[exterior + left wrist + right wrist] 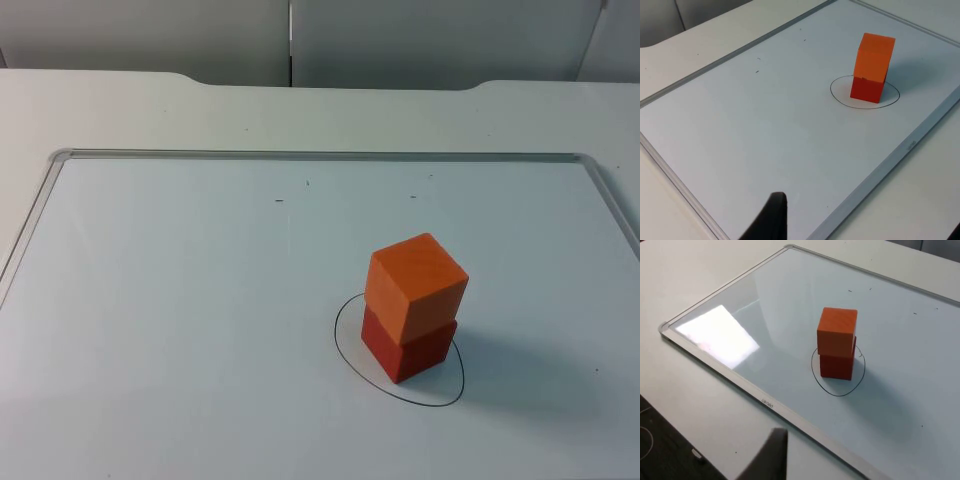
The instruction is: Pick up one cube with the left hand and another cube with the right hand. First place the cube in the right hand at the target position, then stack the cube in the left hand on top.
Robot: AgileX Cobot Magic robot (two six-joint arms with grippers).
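Observation:
An orange cube [417, 283] sits stacked on a red cube [410, 346], slightly turned against it. The red cube stands inside a black drawn oval [446, 400] on the whiteboard [180, 300]. The same stack appears in the left wrist view as orange cube [875, 56] over red cube [866, 90], and in the right wrist view as orange cube [837, 332] over red cube [836, 366]. My left gripper [867, 220] hangs open and empty, well back from the stack. My right gripper [865, 465] is also open and empty, away from the cubes.
The whiteboard has a raised metal frame [300, 155] around it. A white table [120, 110] surrounds the board, and a grey partition wall [400, 40] stands behind it. A dark floor area [660, 450] lies past the table edge.

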